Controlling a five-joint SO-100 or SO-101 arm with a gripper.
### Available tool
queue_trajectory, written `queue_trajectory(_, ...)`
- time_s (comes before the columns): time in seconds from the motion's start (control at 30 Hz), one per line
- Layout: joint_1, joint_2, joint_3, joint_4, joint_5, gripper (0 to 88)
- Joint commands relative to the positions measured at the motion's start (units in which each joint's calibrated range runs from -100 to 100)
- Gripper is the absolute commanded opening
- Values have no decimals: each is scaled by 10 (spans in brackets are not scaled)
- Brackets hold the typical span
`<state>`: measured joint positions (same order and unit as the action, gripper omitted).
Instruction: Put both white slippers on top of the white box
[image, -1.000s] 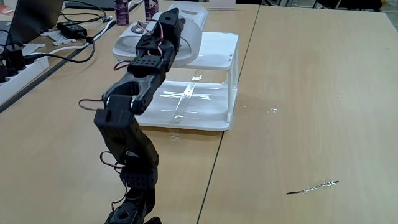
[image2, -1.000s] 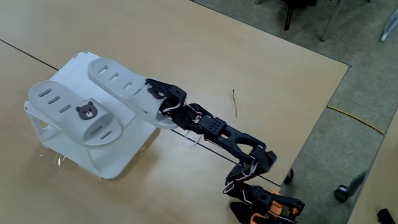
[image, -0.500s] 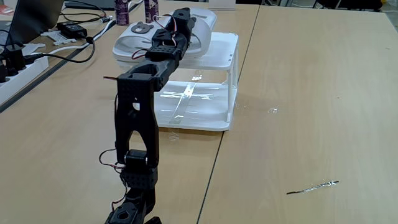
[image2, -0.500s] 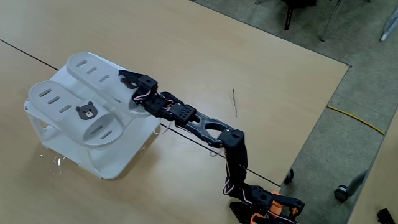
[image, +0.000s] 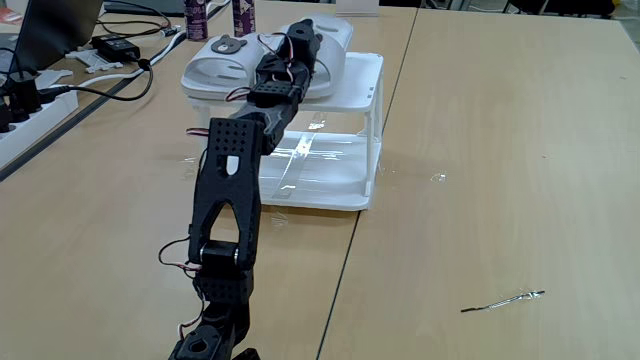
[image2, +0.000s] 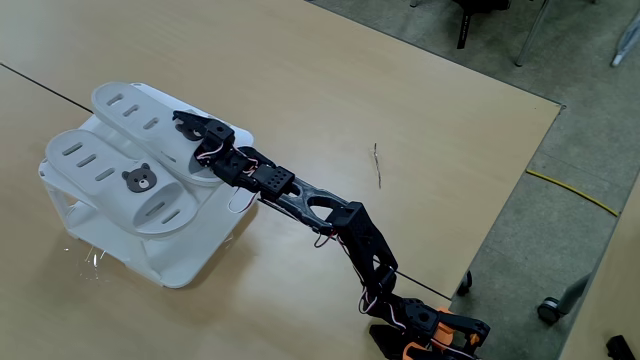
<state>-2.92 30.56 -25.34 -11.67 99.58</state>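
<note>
Now that the second white slipper (image2: 135, 112) got slid fully onto the white box (image2: 190, 255) beside the bear-badged slipper (image2: 120, 185), basically done. End effector (image2: 185, 124) looks clenched on its strap still. Just needs letting go.

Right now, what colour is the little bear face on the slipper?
Grey-brown with a dark nose, on the white slipper's bear badge; clearest in the fixed view from above.
</note>
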Motion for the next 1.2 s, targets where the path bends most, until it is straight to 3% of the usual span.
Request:
queue_trajectory(0.0,3,-25,-66,1,4,7)
queue_trajectory(0.6,0,-29,24,2,4,12)
queue_trajectory(0.8,-1,-33,16,0,4,190)
queue_trajectory(1.17,-3,-108,72,2,4,195)
